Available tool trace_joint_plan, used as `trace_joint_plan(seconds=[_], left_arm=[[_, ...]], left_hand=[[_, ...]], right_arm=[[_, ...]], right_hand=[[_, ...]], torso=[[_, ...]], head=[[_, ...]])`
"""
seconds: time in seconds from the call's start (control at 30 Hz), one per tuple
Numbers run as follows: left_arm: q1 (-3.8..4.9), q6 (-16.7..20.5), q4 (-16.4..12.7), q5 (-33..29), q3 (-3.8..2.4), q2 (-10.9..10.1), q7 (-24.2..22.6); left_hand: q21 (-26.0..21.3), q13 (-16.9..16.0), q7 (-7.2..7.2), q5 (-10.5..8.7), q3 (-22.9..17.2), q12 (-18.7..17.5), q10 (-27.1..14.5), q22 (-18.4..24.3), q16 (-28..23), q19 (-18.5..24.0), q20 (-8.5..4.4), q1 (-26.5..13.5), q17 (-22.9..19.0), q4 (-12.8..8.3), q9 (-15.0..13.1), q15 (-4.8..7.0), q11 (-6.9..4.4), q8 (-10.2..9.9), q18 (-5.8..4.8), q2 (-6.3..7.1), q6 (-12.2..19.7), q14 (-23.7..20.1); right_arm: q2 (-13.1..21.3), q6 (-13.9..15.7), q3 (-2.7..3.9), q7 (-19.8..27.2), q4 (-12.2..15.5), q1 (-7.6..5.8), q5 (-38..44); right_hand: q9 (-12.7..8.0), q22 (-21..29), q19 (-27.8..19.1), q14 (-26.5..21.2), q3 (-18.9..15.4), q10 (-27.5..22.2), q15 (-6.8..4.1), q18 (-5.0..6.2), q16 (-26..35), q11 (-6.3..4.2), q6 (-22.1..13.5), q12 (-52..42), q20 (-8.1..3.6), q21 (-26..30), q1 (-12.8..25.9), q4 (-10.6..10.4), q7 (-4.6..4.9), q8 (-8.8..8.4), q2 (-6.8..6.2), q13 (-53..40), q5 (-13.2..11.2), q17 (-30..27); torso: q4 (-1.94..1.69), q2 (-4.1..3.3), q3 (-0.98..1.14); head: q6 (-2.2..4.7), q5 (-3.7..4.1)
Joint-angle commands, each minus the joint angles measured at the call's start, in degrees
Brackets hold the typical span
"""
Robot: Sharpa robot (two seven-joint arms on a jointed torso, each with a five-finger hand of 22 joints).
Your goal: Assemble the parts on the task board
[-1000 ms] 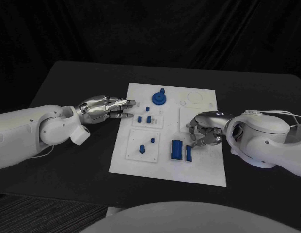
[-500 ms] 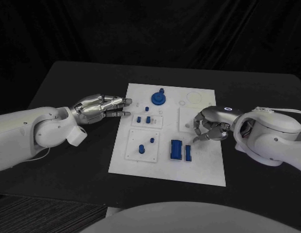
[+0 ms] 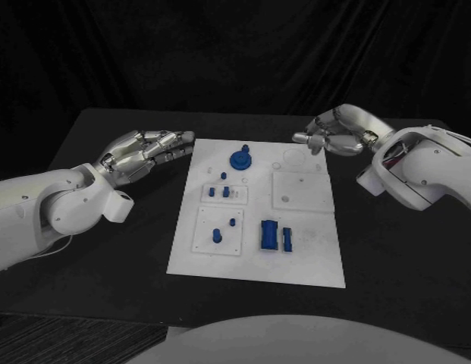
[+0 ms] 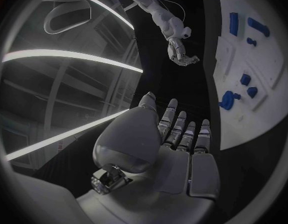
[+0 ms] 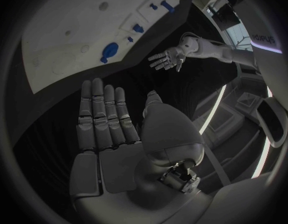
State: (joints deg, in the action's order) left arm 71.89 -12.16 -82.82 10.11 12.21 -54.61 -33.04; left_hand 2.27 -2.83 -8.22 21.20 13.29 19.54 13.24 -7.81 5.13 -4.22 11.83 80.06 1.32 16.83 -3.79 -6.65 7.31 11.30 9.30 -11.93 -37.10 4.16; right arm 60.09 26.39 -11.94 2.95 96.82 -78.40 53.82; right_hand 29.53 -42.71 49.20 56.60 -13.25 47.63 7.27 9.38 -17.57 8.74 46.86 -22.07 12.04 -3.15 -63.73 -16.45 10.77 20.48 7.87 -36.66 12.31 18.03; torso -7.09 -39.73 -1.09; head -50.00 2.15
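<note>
The white task board [image 3: 309, 262] lies in the middle of the black table. On it stand a round blue part with a knob [image 3: 242, 158], small blue pegs [image 3: 224, 192] and two blue blocks [image 3: 268, 234] side by side. My left hand [image 3: 148, 152] hovers off the board's far left corner, fingers straight and apart, holding nothing. My right hand [image 3: 334, 133] is raised near the board's far right corner. In the right wrist view the right hand [image 5: 109, 134] is flat with nothing in it, above the board [image 5: 63, 40]. The left wrist view shows the left hand [image 4: 178, 149] empty too.
A square inset plate [image 3: 302, 189] on the board's right half has a small hole in it. Black table [image 3: 410, 250] stretches on both sides of the board, and a black curtain hangs behind it.
My right hand has left the board's middle right, swung to the far right corner and spread its fingers. My left hand has drawn back from the board's left edge and risen.
</note>
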Motion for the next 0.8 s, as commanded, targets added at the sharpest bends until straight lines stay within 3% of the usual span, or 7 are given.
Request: trace_joint_plan(seconds=[0.03, 0.1, 0.33, 0.43, 0.47, 0.6, 0.8], left_arm=[[0.17, 5.9, 0.0, -0.3, -0.04, 0.5, -8.3], [0.18, 7.7, 0.0, -0.3, -0.04, 0.7, -9.8], [0.11, 13.5, -0.3, -0.3, -0.03, 0.8, -13.2], [0.00, 8.9, -0.2, 0.0, 0.01, 0.7, -4.5], [-0.07, 9.2, -0.2, -0.1, -0.07, 0.7, -4.4], [-0.58, 11.3, -0.5, -0.5, -0.60, 1.1, -4.1], [-2.17, 17.7, -1.5, -1.9, -2.25, 2.4, -3.0]], left_hand=[[-0.6, 0.4, 1.14, -2.28, 1.4, -3.3, -3.2, 1.2, -3.0, 1.2, -2.00, -1.2, -0.7, -0.1, 0.5, 1.87, -1.58, -2.1, -0.11, 0.26, 3.2, -2.7], [-1.4, 0.6, 1.91, -3.68, 2.1, -5.0, -4.8, 4.0, -4.5, 2.8, -3.21, -1.8, -1.1, -0.1, 0.6, 2.88, -2.58, -3.5, -0.36, 0.38, 5.0, -3.8], [-2.2, 1.2, 6.86, -6.89, 4.1, -10.3, -9.4, 7.3, -5.1, 4.1, -7.31, -4.0, -1.3, -0.1, 1.5, 7.16, -7.87, -8.7, -0.23, 1.36, 14.1, -4.2], [-2.3, 2.8, 8.22, -11.13, -1.3, -13.3, -13.2, 7.8, -5.1, 4.2, -11.83, -26.8, -1.3, -5.1, 3.8, 6.65, -7.31, -11.3, -2.79, 4.62, 21.5, -4.2], [-2.3, 2.8, 8.22, -11.72, -1.8, -13.7, -13.2, 7.8, -5.1, 4.2, -11.83, -29.6, -1.3, -5.6, 3.8, 6.65, -7.31, -11.3, -2.80, 5.03, 22.5, -4.2], [-2.3, 2.8, 8.22, -13.00, -3.3, -14.5, -13.2, 7.8, -5.1, 4.2, -11.83, -36.4, -1.3, -7.1, 3.8, 6.65, -7.31, -11.3, -3.77, 5.94, 24.5, -4.2], [-2.3, 2.8, 8.22, -14.67, -5.3, -19.5, -13.2, 7.8, -5.1, 4.2, -11.83, -45.3, -1.3, -9.1, 3.8, 6.65, -7.31, -11.3, -4.39, 7.16, 27.1, -4.2]], right_arm=[[-0.7, 0.1, 0.00, 10.9, -1.6, 0.30, -18.8], [-1.4, -1.5, 0.00, 13.6, -2.9, 1.00, -24.2], [-3.2, -5.6, 0.00, 20.8, -5.5, 3.20, -34.8], [-3.1, -2.6, 0.00, 14.6, -5.4, 2.99, -26.2], [-3.3, -2.4, 0.13, 14.7, -5.4, 3.17, -26.5], [-4.2, -0.8, 1.02, 15.6, -5.5, 4.30, -28.6], [-7.0, 3.9, 3.79, 18.5, -5.8, 7.84, -35.0]], right_hand=[[-4.3, 6.0, -5.1, -3.5, -2.4, -2.7, 2.06, -0.24, 5.4, 2.63, -1.8, 5.1, 2.74, -0.4, 1.5, -0.3, -0.06, -3.14, 1.34, 8.1, -0.6, -4.4], [-7.8, 10.2, -12.8, -12.8, -4.0, -11.5, 5.70, -2.14, 11.3, 5.94, -8.4, 10.2, 4.35, 0.3, 4.2, -0.4, -3.48, -7.55, 2.79, 13.1, -2.4, -8.1], [-19.8, 37.7, -45.7, -45.2, -9.6, -35.3, 4.75, -3.27, 15.3, -0.61, -20.7, 13.9, 4.64, 2.2, 9.1, -0.2, -11.10, -13.26, 5.74, 27.7, -6.8, -16.1], [-23.4, 42.7, -49.2, -49.3, -1.1, -39.8, 0.26, -5.12, 17.6, -3.76, -30.4, 16.9, -1.56, 3.1, 28.1, 6.0, -10.77, -15.96, 1.48, 31.0, -12.3, -18.0], [-25.1, 42.7, -49.2, -51.3, 2.8, -42.0, -1.77, -9.38, 17.6, -8.74, -35.0, 22.1, -4.40, 3.1, 38.1, 8.9, -10.77, -20.48, -0.90, 32.5, -12.3, -18.0], [-29.5, 42.7, -49.2, -56.6, 7.9, -47.6, -7.27, -9.38, 17.6, -8.74, -40.8, 22.1, -12.04, 3.1, 50.8, 16.5, -10.77, -20.48, -7.87, 36.7, -12.3, -18.0], [-29.5, 42.7, -49.2, -56.6, 13.2, -47.6, -7.27, -9.38, 17.6, -8.74, -46.9, 22.1, -12.04, 3.1, 59.0, 16.5, -10.77, -20.48, -7.87, 36.7, -12.3, -18.0]], torso=[[0.63, 2.45, 0.53], [0.79, 3.38, 0.71], [1.31, 6.26, 1.42], [1.11, 4.89, 1.07], [1.17, 4.92, 1.07], [1.57, 5.17, 1.07], [2.82, 5.94, 1.07]], head=[[0.00, -0.20], [0.04, -0.29], [0.25, -0.75], [0.29, -0.70], [0.45, -0.72], [1.48, -0.81], [4.69, -1.12]])
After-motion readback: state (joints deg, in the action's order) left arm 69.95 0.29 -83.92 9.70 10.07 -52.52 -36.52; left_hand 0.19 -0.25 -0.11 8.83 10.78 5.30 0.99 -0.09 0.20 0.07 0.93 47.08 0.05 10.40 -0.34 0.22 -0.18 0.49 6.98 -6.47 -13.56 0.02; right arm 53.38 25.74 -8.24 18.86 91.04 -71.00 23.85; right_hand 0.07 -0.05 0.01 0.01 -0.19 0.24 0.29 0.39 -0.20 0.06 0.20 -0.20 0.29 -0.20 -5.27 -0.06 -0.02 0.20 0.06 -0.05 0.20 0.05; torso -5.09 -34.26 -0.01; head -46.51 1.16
